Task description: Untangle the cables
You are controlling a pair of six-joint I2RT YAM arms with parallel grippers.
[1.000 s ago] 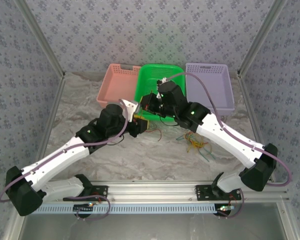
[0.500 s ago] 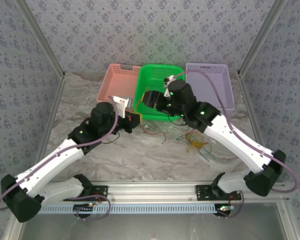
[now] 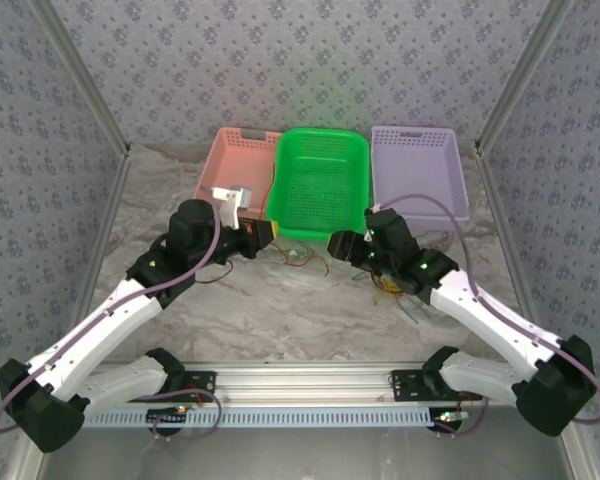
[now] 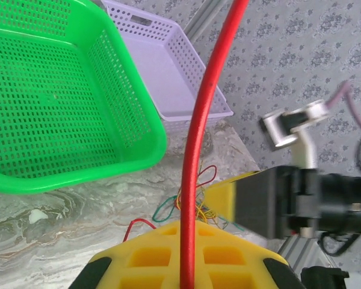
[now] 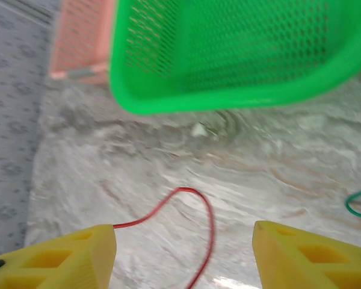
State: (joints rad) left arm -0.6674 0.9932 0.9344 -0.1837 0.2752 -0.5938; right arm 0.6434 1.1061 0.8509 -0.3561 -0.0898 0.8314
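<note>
Top view: left gripper [image 3: 263, 233] and right gripper [image 3: 338, 245] faced each other well above the table [image 3: 280, 310], just in front of the green basket [image 3: 320, 232], w/ pink basket [image 3: 242, 160] and purple basket [image 3: 420, 215] to either side. Main bunch of cables [image 3: 390, 290] lay on the table beside the right wrist. A loose red strand [image 3: 323, 266] curled btwn the two grippers. Couldn't tell jaw states from here.

Left wrist view: left gripper [image 4: 183, 241] had its yellow fingers [image 4: 150, 256] together, clamped on a red cable [image 4: 195, 138] that rose from the seam and arced up out of frame. It was prob. lifted that way to draw it clear of the bunch. The other cables [image 4: 189, 208] sat on the table beyond, near the green basket's rim [image 4: 78, 174]. The right gripper [image 4: 234, 201] was close by on the right.

Right wrist view (blurry): right gripper [image 5: 183, 256] had its jaws wide apart w/ nothing btwn them. The red strand [image 5: 207, 223] looped on the table in the gap ahead, and a green cable [image 5: 356, 205] showed at the right edge. The green basket's rim [image 5: 228, 99] crossed the top. Open like that, it was prob. lining up a second grip so both arms could pull one wire out of the knot. Couldn't tell whether this strand was the same wire the left one held.
</note>
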